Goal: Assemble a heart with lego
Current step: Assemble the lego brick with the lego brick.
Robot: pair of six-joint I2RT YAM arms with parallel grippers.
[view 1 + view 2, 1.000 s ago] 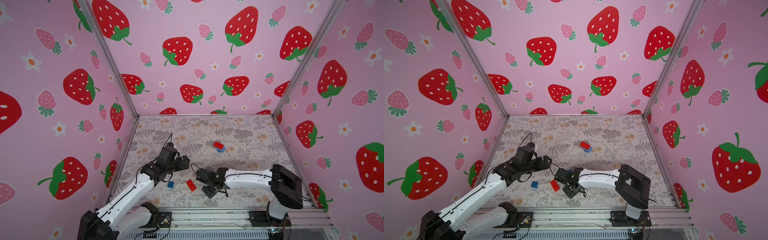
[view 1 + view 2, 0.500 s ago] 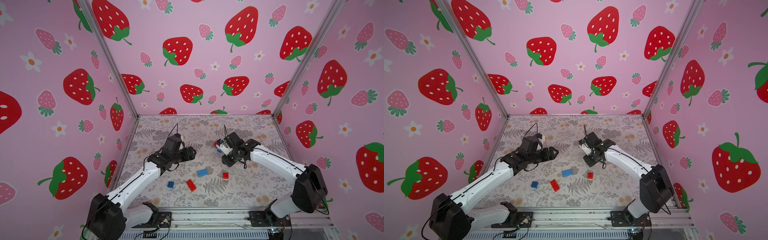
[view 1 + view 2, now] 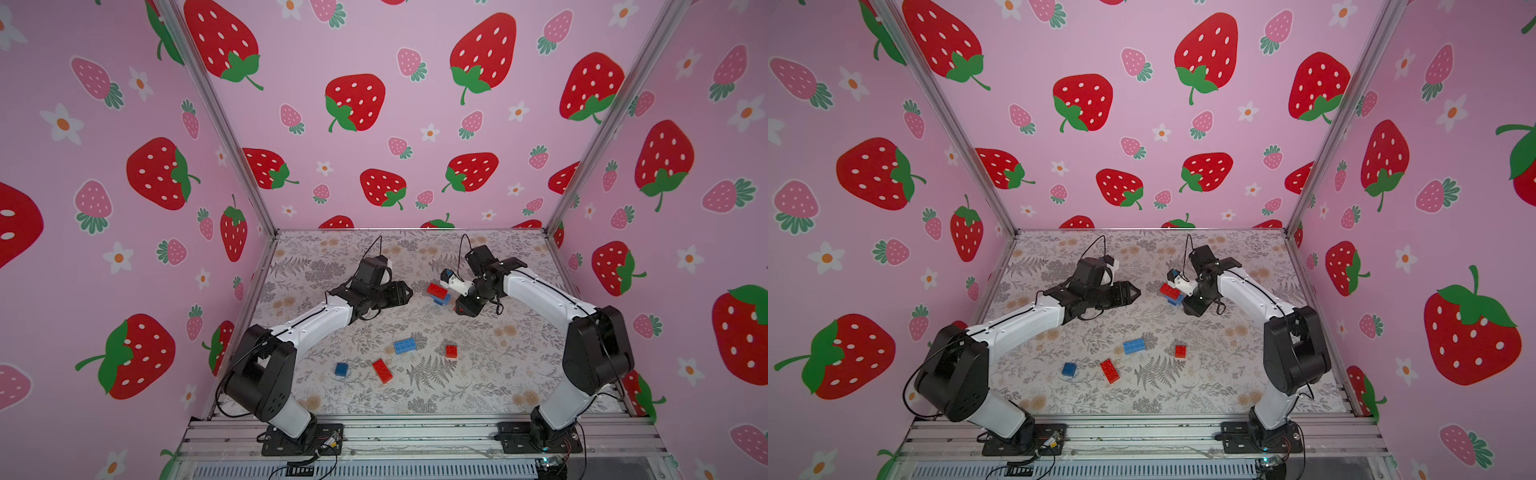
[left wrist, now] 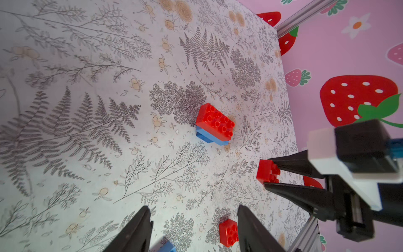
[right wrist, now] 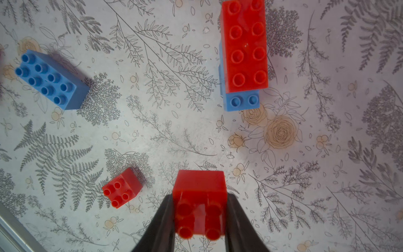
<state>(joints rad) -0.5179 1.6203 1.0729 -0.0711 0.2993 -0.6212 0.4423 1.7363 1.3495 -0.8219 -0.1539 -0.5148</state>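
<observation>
Pink strawberry-print walls (image 3: pixel 374 137) on three sides; grey floral mat (image 3: pixel 478 386) as work surface.

R gripper (image 5: pixel 199 209): pinches small red sq brick (image 5: pixel 199 187) by two opposite sides, studs twd the wrist cam, jaws narrow and snug on it. That brick is held clear of the mat.

L gripper (image 4: pixel 193 208): jaws partway apart, nothing gripped. Points across twd R gripper in both top views.

Stack (image 3: pixel 438 293) = red long brick (image 5: pixel 244 43) pressed onto blue long brick (image 5: pixel 242 101), shifted lengthwise so one row of blue studs pokes out at the end. Sits on mat btwn the two sets of jaws, just beside R fingertips, further from L fingertips. Lies straight ahead of L jaws; ahead and off to one side of R jaws.

Rest of lego loose on mat, back behind both sets of jaws twd the arm bases, studs up, all apart from one another:
- loose blue long brick (image 3: pixel 404 345)
- loose red sq brick (image 3: pixel 451 351), closest of the four to R jaws
- loose red long brick (image 3: pixel 382 370)
- loose blue sq brick (image 3: pixel 341 369)

Loose red sq brick also shows in the gap btwn L fingers (image 4: pixel 250 229) in left wrist view, on mat beyond, not gripped.
</observation>
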